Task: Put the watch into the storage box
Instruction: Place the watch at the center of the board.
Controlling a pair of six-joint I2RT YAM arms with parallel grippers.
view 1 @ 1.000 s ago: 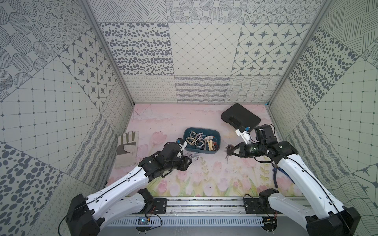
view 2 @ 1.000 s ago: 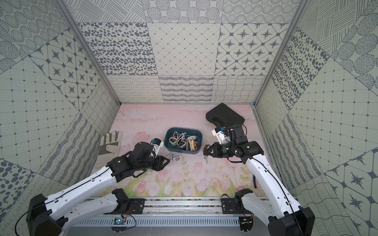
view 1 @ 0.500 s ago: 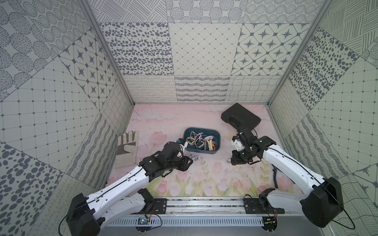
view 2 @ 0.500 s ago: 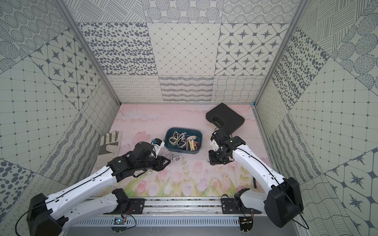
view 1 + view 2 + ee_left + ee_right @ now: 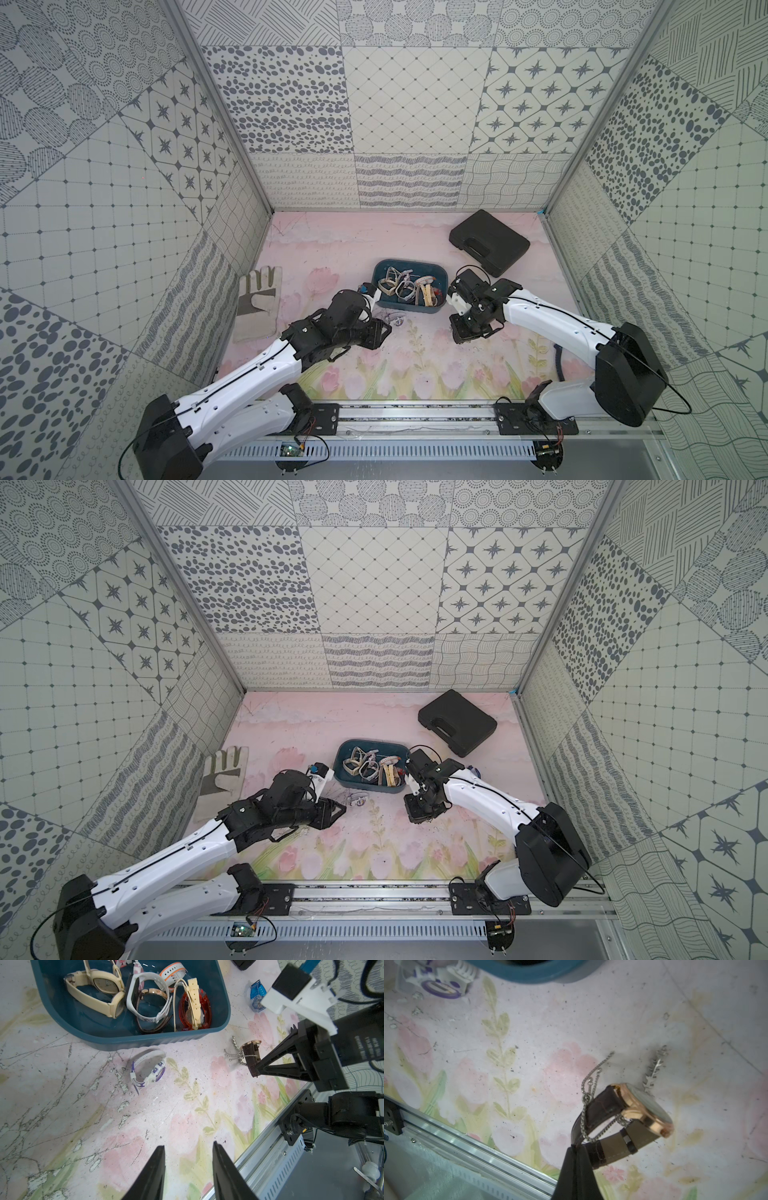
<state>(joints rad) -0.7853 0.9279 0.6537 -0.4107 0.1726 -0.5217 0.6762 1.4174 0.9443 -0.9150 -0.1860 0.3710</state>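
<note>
Grip confirmed: my right end effector (image 5: 576, 1150) is pinched tight on the strap of the brown watch (image 5: 623, 1118). The gold case hangs outward, and a thin chain (image 5: 588, 1093) is looped round the strap.

A second ago this end effector reached out level beside the right end of the storage box (image 5: 409, 308). The arm has since folded back, and in both top views the end effector now points down at the surface (image 5: 419, 357), just right of centre and below the box's lower right corner. The watch hangs close over the surface; I cannot tell whether it touches.

The watch is therefore outside the box and no nearer the opening than before. I judge that a lift over the near wall is needed, and the trailing chain may snag the rim.

My left end effector (image 5: 188, 1146) stands partly open and empty. It is aimed toward the white and purple watch (image 5: 148, 1073), which lies on the surface just beside the box's near wall. Several watches already lie inside the box.
</note>
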